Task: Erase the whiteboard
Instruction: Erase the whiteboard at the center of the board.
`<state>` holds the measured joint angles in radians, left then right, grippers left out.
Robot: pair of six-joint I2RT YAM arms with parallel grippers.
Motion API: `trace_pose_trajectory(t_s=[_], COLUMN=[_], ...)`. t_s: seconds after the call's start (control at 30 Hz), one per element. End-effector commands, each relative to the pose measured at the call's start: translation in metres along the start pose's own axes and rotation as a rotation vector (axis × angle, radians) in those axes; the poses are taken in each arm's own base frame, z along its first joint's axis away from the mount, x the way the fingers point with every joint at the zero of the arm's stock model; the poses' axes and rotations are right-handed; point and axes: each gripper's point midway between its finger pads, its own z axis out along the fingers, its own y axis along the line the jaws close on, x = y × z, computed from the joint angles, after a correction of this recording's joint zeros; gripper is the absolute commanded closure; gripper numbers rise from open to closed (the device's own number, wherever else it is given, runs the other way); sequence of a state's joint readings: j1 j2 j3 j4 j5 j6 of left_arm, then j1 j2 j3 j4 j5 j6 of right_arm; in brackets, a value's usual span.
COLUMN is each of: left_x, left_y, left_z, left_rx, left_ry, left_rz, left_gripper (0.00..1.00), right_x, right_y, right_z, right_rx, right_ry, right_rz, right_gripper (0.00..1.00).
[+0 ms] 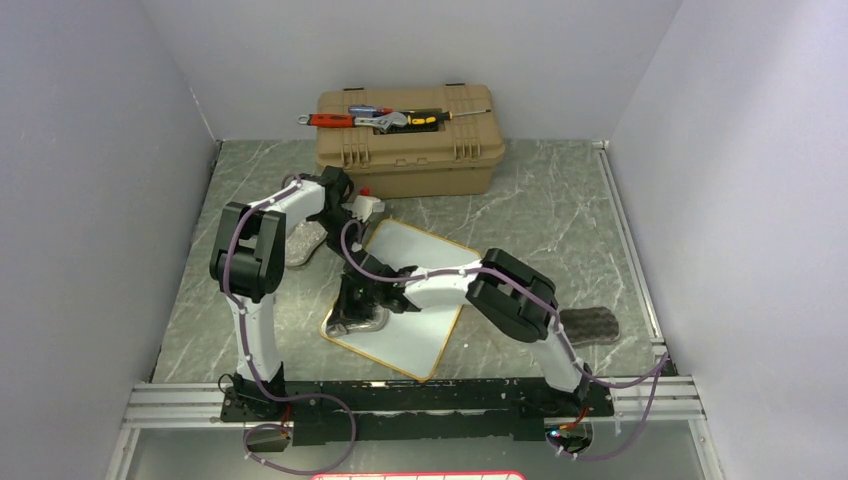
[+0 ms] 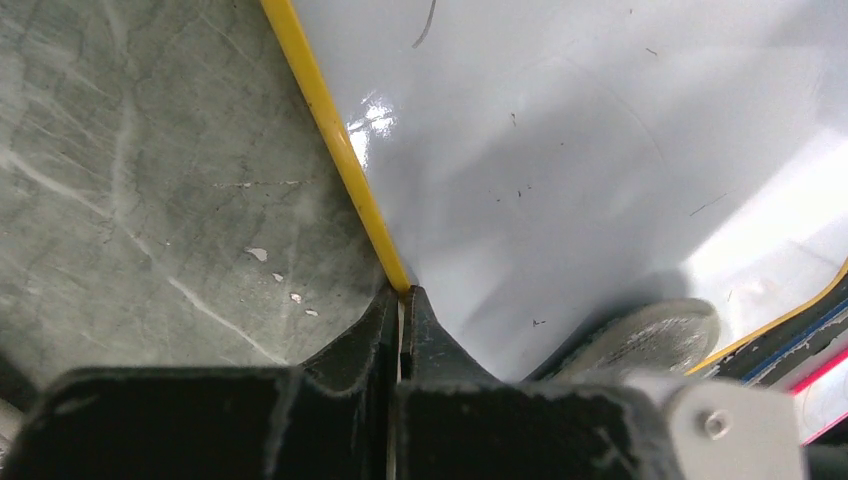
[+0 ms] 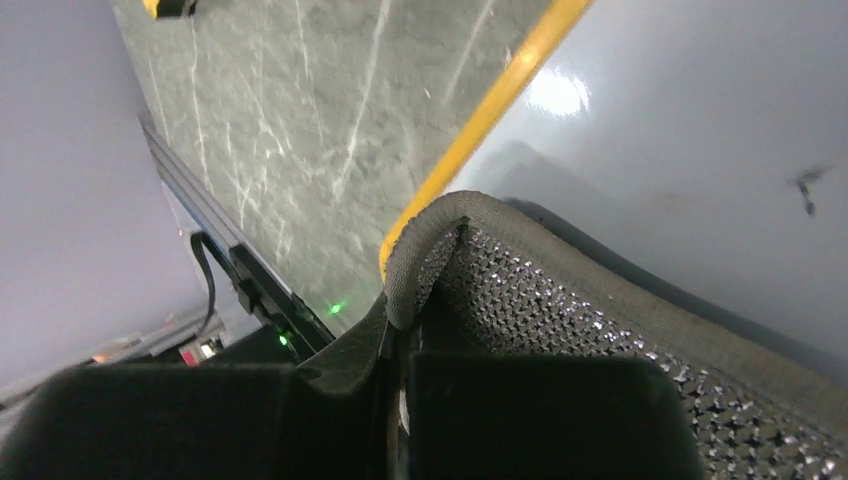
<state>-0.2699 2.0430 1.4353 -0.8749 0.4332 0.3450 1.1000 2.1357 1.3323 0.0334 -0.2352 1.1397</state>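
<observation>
Left claw [image 2: 402, 300] is down at the far left edge of the flat, glossy white rectangular whiteboard [image 1: 425, 250] with the thin yellow-orange rim, its two black fingers pressed together, tips right at that rim; whether they pinch it, I cannot tell. Over to the right claw [image 3: 397, 322], and it's clamped tight on a floppy grey pad [image 3: 560, 300] with a dark mesh face, the pad folded up at the fingers and lying on the board just inside the rim at the near left corner. The whiteboard sits flat and skewed in the middle of the grey-green marbled stone counter [image 1: 560, 220], between the two arms. A few small dark marks show on its white face in both wrist views. Behind it, apart from the board, stands the tan plastic rectangular toolbox [image 1: 400, 165] against the back wall, hand tools lying on its lid. A second dark mesh pad [image 1: 590, 325] lies on the counter off to the right.
</observation>
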Motion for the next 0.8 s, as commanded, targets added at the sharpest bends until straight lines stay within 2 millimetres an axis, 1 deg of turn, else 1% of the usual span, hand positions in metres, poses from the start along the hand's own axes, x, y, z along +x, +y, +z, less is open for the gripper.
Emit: trace_pose_trajectory(t_s=[0.0,0.03,0.1,0.13,0.17,0.2,0.23,0.3,0.37,0.4,0.47,0.63,0.67,0.73,0.77], left_x=[0.056,0.057,0.057,0.056,0.056,0.056,0.056,0.057,0.057,0.057,0.057,0.059,0.060,0.062,0.062], left_y=[-0.014,-0.014,-0.014,-0.014,-0.013,-0.013,-0.013,-0.014,-0.014,-0.014,-0.014,-0.014,-0.015,-0.015,-0.015], left_z=[0.032,0.033,0.033,0.033,0.033,0.033,0.033,0.033,0.033,0.033,0.032,0.033,0.033,0.033,0.033], left_rx=[0.055,0.057,0.059,0.061,0.059,0.059,0.058,0.061,0.059,0.060,0.059,0.058,0.060,0.060,0.057], left_ry=[0.209,0.212,0.210,0.207,0.204,0.204,0.204,0.209,0.210,0.209,0.210,0.215,0.217,0.218,0.217], left_rz=[-0.036,-0.038,-0.038,-0.038,-0.037,-0.037,-0.038,-0.040,-0.042,-0.043,-0.044,-0.049,-0.051,-0.050,-0.048], left_gripper=[0.97,0.97,0.97,0.97,0.97,0.97,0.97,0.97,0.97,0.97,0.97,0.97,0.97,0.97,0.97], right_x=[0.024,0.021,0.018,0.015,0.011,0.007,0.000,-0.022,-0.048,-0.066,-0.096,-0.175,-0.188,-0.210,-0.223], right_y=[-0.067,-0.077,-0.107,-0.118,-0.131,-0.149,-0.160,-0.183,-0.195,-0.198,-0.194,-0.172,-0.171,-0.162,-0.154], right_z=[-0.033,-0.048,-0.074,-0.087,-0.094,-0.101,-0.105,-0.108,-0.106,-0.105,-0.100,-0.091,-0.087,-0.081,-0.078], right_rx=[0.141,0.132,0.159,0.164,0.166,0.190,0.212,0.255,0.256,0.243,0.220,0.176,0.180,0.163,0.143], right_ry=[0.034,0.010,-0.034,-0.057,-0.076,-0.092,-0.114,-0.161,-0.204,-0.234,-0.275,-0.373,-0.383,-0.401,-0.415], right_rz=[0.020,0.048,0.097,0.119,0.145,0.170,0.182,0.211,0.250,0.275,0.296,0.284,0.282,0.282,0.278], right_gripper=[1.00,1.00,1.00,1.00,1.00,1.00,1.00,1.00,1.00,1.00,1.00,1.00,1.00,1.00,1.00])
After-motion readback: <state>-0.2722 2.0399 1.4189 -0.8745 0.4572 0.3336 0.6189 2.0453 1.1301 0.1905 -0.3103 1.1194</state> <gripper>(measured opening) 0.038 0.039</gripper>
